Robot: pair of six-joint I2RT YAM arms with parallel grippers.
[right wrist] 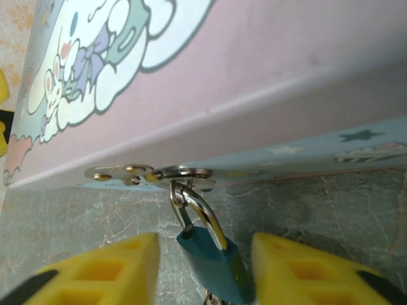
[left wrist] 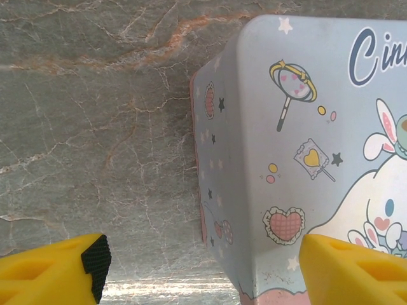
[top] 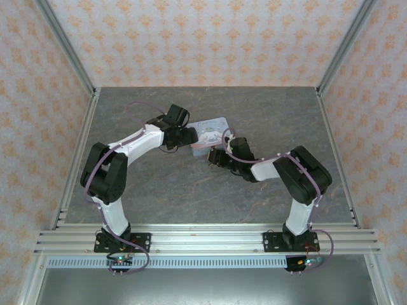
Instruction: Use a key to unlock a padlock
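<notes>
Risks first, starting with the biggest item. The pastel cartoon tin lies loose on the table. The left gripper stands open at the tin's 9 o'clock end, one yellow finger over the lid and the other over bare stone. If that claw does not steady the tin, a push on the lock would probably slide or twist the whole tin away.

The right gripper is partly open and closing, with a yellow finger on either side of the padlock. There is a clear gap on the left. On the right the finger is so close that contact cannot be told. The small teal padlock hangs from the tin's front edge, at about the tin's 5 o'clock in the overhead view. It can swing freely, so closing off-centre would likely knock it aside or pinch it crooked.

Its silver shackle loops through the metal hasp and could bind there if it is pulled at an angle. A metal glint at the lock's 6 o'clock is cut off by the frame edge, so whether it is a key cannot be told.

As for the surroundings, the grey marbled table carries the tin near its 12 o'clock side. Patterned walls enclose it. The tin's overhanging lid sits close above the lock and crowds any approach from 12 o'clock.
</notes>
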